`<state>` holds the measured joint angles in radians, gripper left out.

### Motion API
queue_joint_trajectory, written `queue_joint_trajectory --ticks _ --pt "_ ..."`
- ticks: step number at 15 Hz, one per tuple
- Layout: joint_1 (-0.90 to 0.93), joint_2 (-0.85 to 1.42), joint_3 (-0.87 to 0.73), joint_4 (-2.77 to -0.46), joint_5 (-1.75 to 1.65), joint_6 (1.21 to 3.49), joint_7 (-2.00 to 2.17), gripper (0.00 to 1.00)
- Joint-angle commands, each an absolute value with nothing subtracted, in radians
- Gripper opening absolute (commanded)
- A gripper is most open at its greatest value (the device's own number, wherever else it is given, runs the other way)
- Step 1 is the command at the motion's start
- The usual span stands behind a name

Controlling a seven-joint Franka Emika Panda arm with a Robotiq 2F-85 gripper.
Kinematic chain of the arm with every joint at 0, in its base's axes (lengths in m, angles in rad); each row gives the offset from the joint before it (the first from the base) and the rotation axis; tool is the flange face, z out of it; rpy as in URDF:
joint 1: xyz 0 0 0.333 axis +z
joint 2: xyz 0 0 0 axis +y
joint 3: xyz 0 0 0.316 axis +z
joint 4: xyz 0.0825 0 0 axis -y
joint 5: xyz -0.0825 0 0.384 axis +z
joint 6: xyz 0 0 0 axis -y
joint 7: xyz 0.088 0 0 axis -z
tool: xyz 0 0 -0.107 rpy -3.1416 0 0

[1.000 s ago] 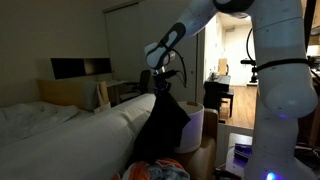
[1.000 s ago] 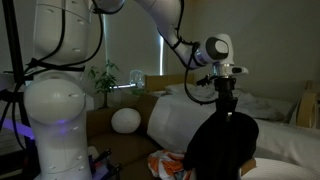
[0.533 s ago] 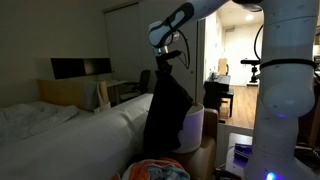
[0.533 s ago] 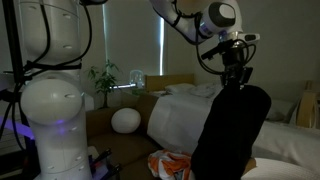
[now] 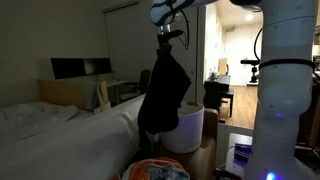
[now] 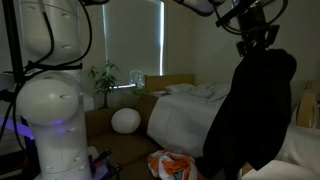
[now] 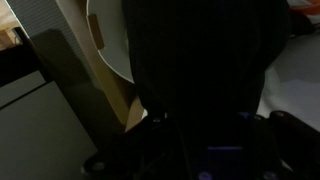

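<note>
Black limp cloth garment [image 5: 164,95] hangs high in the air, hem near white round tub [image 5: 193,135] beside white bed [image 5: 60,130]. Gripper [image 5: 168,40] pinches its top edge. Judged: lift-and-carry step; next move needs hem clearance over the rim

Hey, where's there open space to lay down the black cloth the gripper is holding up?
The top of the white bed is bare from its far side up to the hanging black cloth. Beneath the cloth it is crowded: a white bin and a colourful clothes pile sit there.
</note>
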<state>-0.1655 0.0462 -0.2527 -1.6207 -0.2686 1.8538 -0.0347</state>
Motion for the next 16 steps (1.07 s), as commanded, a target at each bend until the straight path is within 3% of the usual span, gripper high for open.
queue_joint_trajectory --ticks 1,16 --pt "-0.217 0.122 -0.26 -1.369 -0.223 1.769 -0.122 0.09" --pt "-0.508 0.485 -0.31 -0.626 0.102 1.485 -0.104 0.09"
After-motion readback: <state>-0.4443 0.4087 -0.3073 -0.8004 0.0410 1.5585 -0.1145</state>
